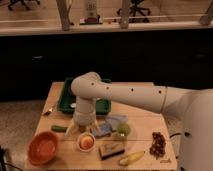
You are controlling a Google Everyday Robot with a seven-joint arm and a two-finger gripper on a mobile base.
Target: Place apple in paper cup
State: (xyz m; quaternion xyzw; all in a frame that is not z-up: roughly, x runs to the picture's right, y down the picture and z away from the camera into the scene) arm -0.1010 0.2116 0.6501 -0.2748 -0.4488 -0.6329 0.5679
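Note:
The apple (pixel 86 142), orange-red with a paler patch, sits inside the short white paper cup (pixel 85 148) near the front of the wooden table (pixel 145 125). My gripper (pixel 82 131) hangs at a tilt from the white arm, just above the cup and the apple. Its fingers (pixel 70 129) are spread apart and hold nothing.
A wide orange bowl (pixel 44 148) stands left of the cup. A green tray (pixel 103 106) is behind the arm. A yellow-green fruit (pixel 123 130), a blue packet (pixel 106 127), a brown block (pixel 111 150), a banana (pixel 131 158), a dark snack (pixel 158 142) and a green vegetable (pixel 58 128) lie around.

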